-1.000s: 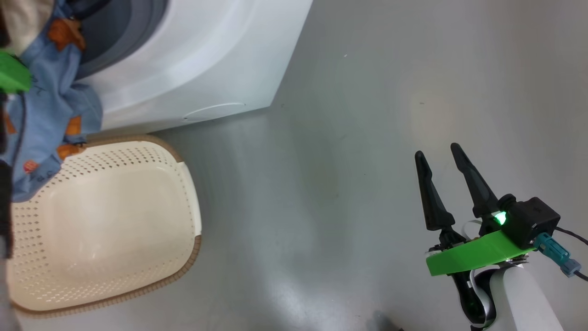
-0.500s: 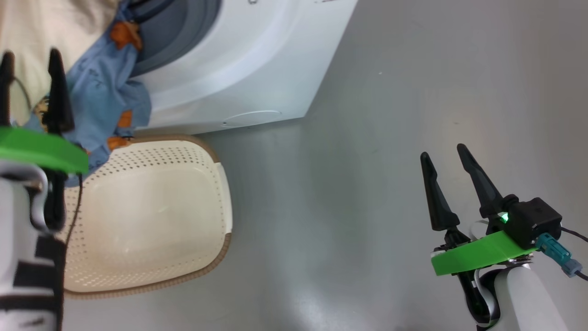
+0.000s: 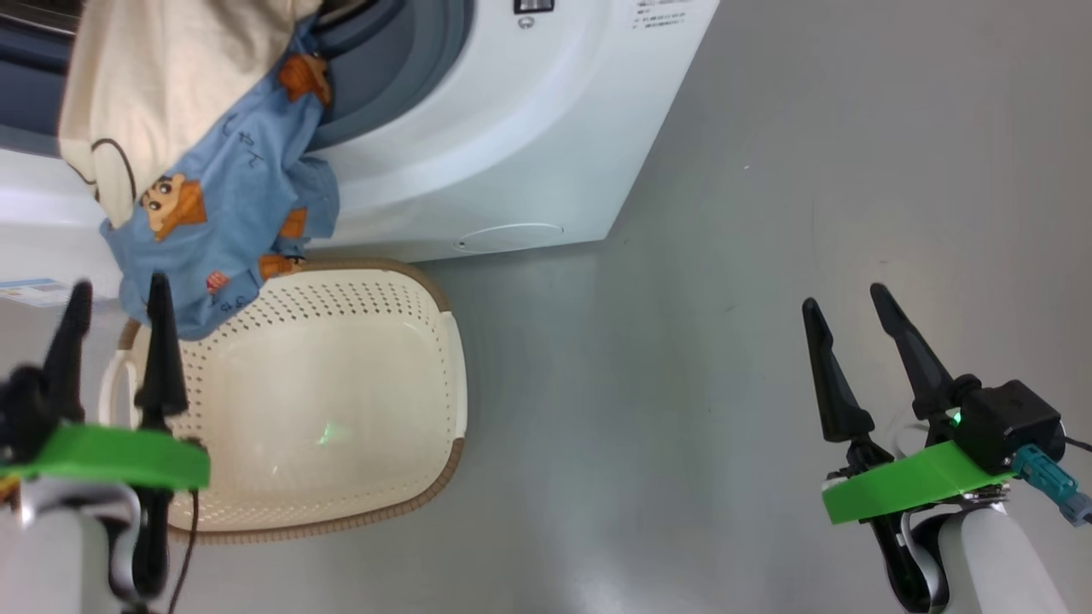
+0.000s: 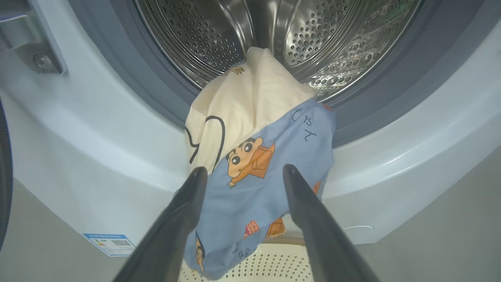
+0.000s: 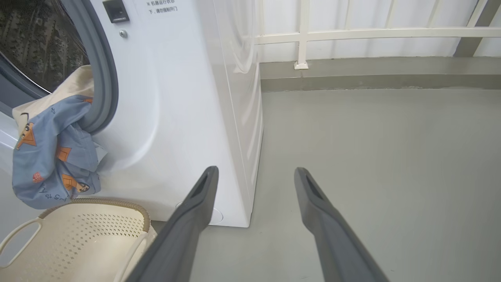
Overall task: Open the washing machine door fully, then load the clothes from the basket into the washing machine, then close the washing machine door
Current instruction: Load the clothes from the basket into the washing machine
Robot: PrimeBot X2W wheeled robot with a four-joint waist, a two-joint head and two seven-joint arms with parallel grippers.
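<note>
Left gripper (image 3: pixel 119 283) was spread wide with nothing between its fingers, hovering over the left end of the basket (image 3: pixel 341 409), just short of the clothes (image 3: pixel 213 213). Right gripper (image 3: pixel 842 296) was equally wide and empty above the grey floor (image 3: pixel 725 213), well right of the washing machine (image 3: pixel 512 128). The clothes, blue print plus a cream part, hung out of the machine's mouth: top end inside the steel drum (image 4: pixel 274 39), lower end draped over the grey gasket (image 4: pixel 156 78) and white front down to the far rim of the bare basket, which sat on the floor just before the machine.
</note>
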